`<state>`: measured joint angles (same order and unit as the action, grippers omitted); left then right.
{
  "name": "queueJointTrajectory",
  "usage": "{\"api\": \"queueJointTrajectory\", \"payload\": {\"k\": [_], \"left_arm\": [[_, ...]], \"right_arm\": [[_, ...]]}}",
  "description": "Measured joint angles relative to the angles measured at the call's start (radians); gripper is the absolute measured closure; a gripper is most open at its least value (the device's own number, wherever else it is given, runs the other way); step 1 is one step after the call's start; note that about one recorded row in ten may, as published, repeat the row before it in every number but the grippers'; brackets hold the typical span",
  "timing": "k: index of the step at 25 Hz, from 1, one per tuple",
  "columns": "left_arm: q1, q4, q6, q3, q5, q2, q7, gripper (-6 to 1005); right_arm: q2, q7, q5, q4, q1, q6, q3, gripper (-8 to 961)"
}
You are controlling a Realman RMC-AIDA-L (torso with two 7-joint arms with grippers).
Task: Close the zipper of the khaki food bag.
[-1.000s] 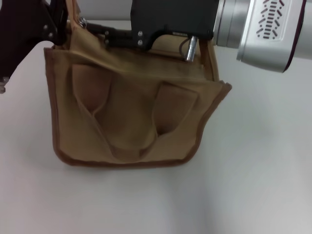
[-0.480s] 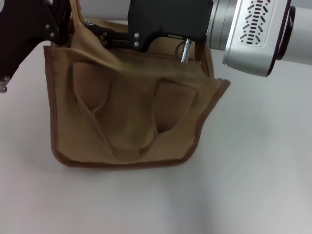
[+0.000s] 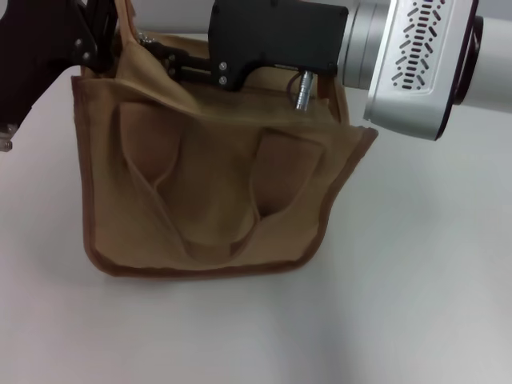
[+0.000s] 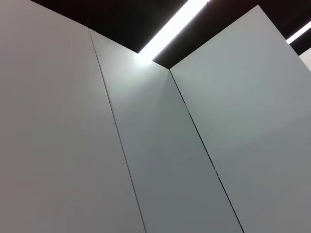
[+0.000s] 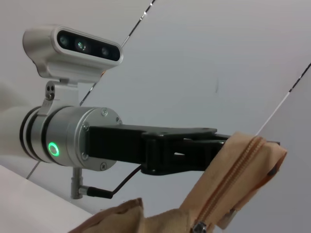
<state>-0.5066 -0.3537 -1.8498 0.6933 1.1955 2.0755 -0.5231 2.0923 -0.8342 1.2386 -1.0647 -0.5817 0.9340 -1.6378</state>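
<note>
The khaki food bag [image 3: 208, 192] stands on the white table with its two loop handles lying flat against the near side. My left gripper [image 3: 108, 44] is at the bag's far left corner, shut on the fabric end strap [image 5: 252, 150] and holding it up. The zipper [image 5: 233, 179] runs down from that strap, and its silver pull [image 5: 198, 226] sits low on the line. From the right, my right gripper [image 3: 160, 52] reaches across the bag's top edge, fingers still part open at the zip line. The top panel is hidden behind it in the head view.
White table [image 3: 416, 280] surrounds the bag in front and to the right. The right arm's silver wrist [image 3: 416, 56] hangs over the bag's back right corner. Only wall panels [image 4: 146, 145] and a ceiling light show in the left wrist view.
The right arm has shifted a little to the left along the bag's top, towards the left gripper. The left gripper and the bag have stayed in place.
</note>
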Motion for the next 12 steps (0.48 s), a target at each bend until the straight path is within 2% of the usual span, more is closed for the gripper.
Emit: {"api": "queueJointTrajectory", "payload": {"k": [7,12], "left_arm": [[0.002,0.002,0.006,0.0,-0.002,0.0,0.0,982],[0.006,0.007,0.002,0.0,-0.002,-0.001,0.0,982]], "right_arm": [[0.0,0.013,0.0,0.002,0.008,0.002,-0.005,346],[0.0,0.013,0.0,0.001,0.012,0.004,-0.008,549]]}}
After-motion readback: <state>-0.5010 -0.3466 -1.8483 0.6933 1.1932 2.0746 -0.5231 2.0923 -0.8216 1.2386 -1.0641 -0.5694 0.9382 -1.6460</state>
